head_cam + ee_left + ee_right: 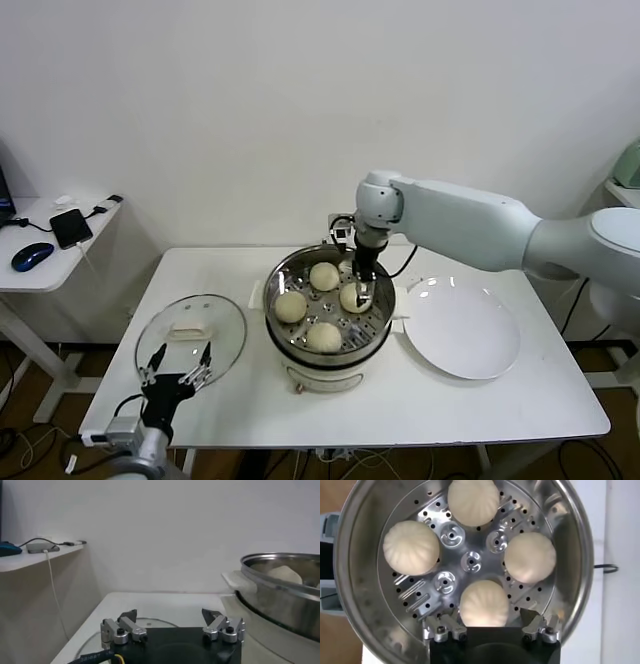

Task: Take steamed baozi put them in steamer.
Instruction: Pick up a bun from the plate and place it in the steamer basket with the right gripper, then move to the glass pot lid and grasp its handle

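Note:
The steamer (270, 300) is a shiny steel pot on a white base at the table's middle. Four cream-white baozi lie on its perforated tray (471, 561): at the back (323, 275), left (290, 306), front (323, 337) and right (353, 298). My right gripper (360, 292) hangs inside the pot just over the right baozi (484, 602). It is open, with its fingers apart on either side of that baozi and nothing held. My left gripper (180, 353) is parked open and empty at the front left, above the glass lid (190, 330).
An empty flat white plate (460, 328) lies right of the steamer. The glass lid with its white handle lies left of it. A side table (40, 275) at the far left holds a phone and a mouse. The steamer wall (280, 600) rises close beside my left gripper (169, 613).

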{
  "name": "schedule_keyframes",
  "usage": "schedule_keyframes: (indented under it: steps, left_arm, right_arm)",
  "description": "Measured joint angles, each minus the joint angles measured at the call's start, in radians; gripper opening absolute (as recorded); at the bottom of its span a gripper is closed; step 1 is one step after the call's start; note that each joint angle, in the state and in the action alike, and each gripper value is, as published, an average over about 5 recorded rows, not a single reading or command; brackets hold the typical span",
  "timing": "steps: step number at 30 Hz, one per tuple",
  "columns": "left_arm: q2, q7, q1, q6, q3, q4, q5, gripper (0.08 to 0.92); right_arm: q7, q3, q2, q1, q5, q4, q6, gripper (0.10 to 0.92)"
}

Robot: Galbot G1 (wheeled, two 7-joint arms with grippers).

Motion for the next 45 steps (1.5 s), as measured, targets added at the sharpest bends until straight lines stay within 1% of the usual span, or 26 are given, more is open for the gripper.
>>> schedule_keyframes:
  steps: [5,8,14,20,28,35,40,45]
  left_arm:
    - [-0.009,-0.009,0.009,-0.009,0.001,-0.016,-0.012,0.823]
    - [-0.016,-0.018,0.012,-0.022,0.001,-0.025,-0.029,0.823]
    - [-0.019,-0.041,0.013,-0.049,0.010,-0.043,-0.068,0.823]
    - [-0.017,-0.056,0.006,-0.069,0.021,-0.045,-0.079,0.823]
    - [-0.002,-0.070,-0.018,-0.095,0.017,-0.022,-0.029,0.823]
    - [0.012,-0.078,-0.053,-0.142,0.005,0.027,0.099,0.823]
    - [0.022,-0.087,-0.078,-0.195,-0.006,0.076,0.265,0.823]
    - [0.040,-0.122,-0.093,-0.261,-0.014,0.118,0.535,0.823]
  right_arm:
    - [0.026,0.077,-0.065,-0.022,-0.001,0.051,0.002,0.823]
    - [0.075,0.167,-0.118,-0.059,0.019,0.095,0.018,0.823]
    - [0.242,0.438,-0.225,-0.224,0.076,0.193,0.107,0.823]
    - [0.442,0.816,-0.273,-0.518,0.105,0.295,0.232,0.823]
    - [0.692,1.299,-0.237,-0.974,0.145,0.414,0.420,0.823]
    - [0.898,1.575,-0.153,-1.299,0.194,0.491,0.579,0.823]
    - [1.015,1.690,-0.104,-1.481,0.223,0.547,0.655,0.823]
    - [1.085,1.761,-0.065,-1.620,0.240,0.585,0.709,0.823]
